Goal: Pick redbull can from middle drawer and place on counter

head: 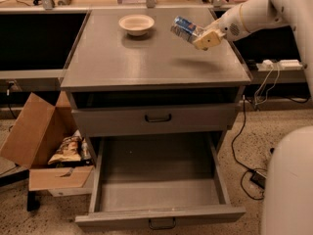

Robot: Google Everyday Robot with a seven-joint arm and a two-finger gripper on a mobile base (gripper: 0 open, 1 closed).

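Note:
My gripper point(198, 36) is opening around the redbull can point(183, 28), a slim blue-and-silver cylinder. The can is tilted in the air above the right rear part of the grey counter point(146, 58). The can's shadow falls on the counter below it. The white arm reaches in from the upper right. The middle drawer point(159, 177) is pulled wide open below; its grey floor shows nothing on it. Its dark pull handle point(161, 223) is at the front.
A round beige bowl point(136, 23) stands on the counter's back centre, left of the can. A closed upper drawer point(156, 117) sits above the open one. A cardboard box point(41, 146) with a snack bag point(66, 151) lies on the floor at left. Cables trail at right.

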